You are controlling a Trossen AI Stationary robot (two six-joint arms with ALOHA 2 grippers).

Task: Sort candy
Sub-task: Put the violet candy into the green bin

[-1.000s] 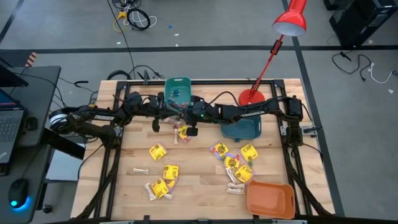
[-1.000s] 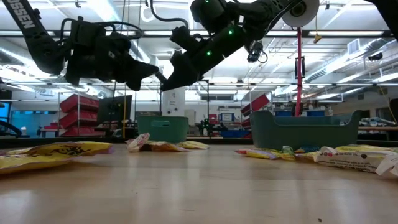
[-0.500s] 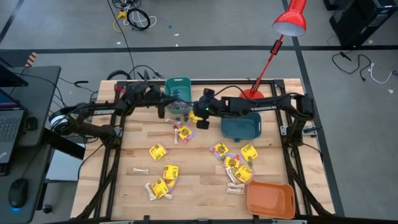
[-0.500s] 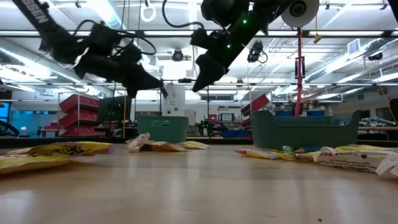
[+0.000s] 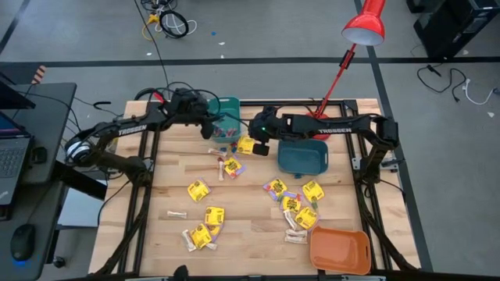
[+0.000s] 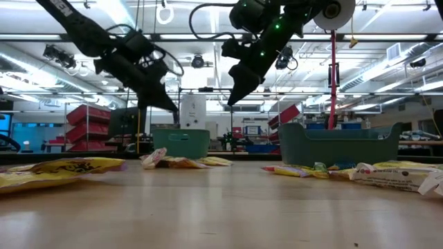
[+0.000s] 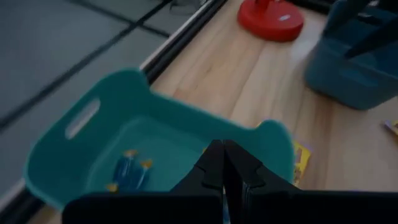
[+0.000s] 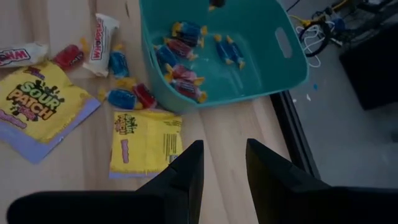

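Note:
The candy lies scattered on the wooden table: yellow packets (image 5: 198, 190) (image 5: 312, 190), pale sticks (image 5: 177, 212) and small blue and red pieces (image 8: 124, 98). Several blue and red pieces (image 8: 186, 37) lie inside the teal bin (image 5: 226, 109). My left gripper (image 5: 212, 131) hangs shut above that bin's near wall (image 7: 273, 149), with nothing visible between its fingers (image 7: 214, 165). My right gripper (image 5: 260, 148) stands open in the air, tilted down, just right of the bin. Below it a yellow packet (image 8: 146, 143) lies flat on the table.
A dark teal bin (image 5: 302, 158) stands right of my right gripper, with a red lamp's base (image 5: 316, 121) behind it. An orange bin (image 5: 340, 250) sits at the near right corner. Bare wood shows in the table's middle and near left.
Both grippers have gone toward the table's far edge. My left gripper, shut throughout, has tipped down from pointing nearly level and now hangs over the teal bin. My right gripper has drawn away from the packets toward the far right.

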